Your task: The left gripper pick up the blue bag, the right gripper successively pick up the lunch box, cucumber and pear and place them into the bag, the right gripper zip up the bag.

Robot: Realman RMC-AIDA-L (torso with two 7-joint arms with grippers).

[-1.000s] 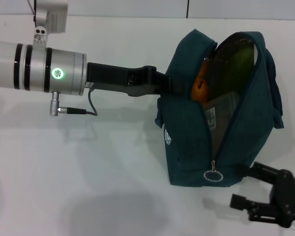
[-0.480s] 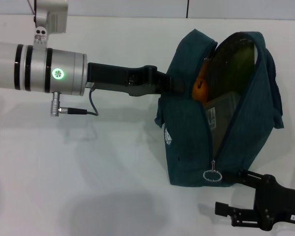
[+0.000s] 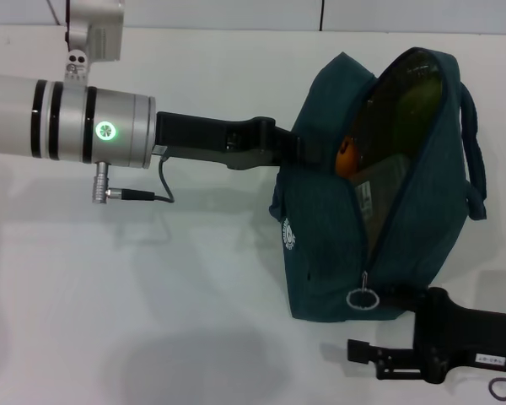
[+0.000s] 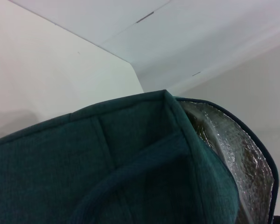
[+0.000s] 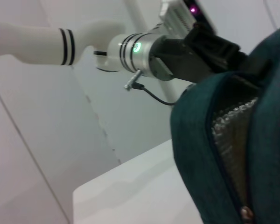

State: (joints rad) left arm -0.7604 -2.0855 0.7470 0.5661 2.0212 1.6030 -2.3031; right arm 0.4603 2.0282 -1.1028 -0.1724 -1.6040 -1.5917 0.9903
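Observation:
The blue bag (image 3: 320, 245) stands with its zip open and its foil lining (image 4: 233, 154) showing. My left gripper (image 3: 293, 150) comes in from the left and is shut on the bag's side near the top. Inside the opening I see the orange pear (image 3: 346, 157) and, below it, the clear lunch box (image 3: 378, 198). The cucumber cannot be made out in the dark inside. My right gripper (image 3: 368, 324) is open at the bag's bottom end, one finger beside the ring zipper pull (image 3: 362, 299) and the other lower down on the table side.
The white table (image 3: 152, 304) stretches out to the left of the bag. The silver left arm (image 3: 67, 126) with its green light spans the upper left, and its cable hangs below it. A loop handle (image 3: 474, 160) sticks out on the bag's right.
My right gripper has slid left along the bag's bottom end and now sits by the zipper ring. The left arm and the bag shifted slightly to the right.

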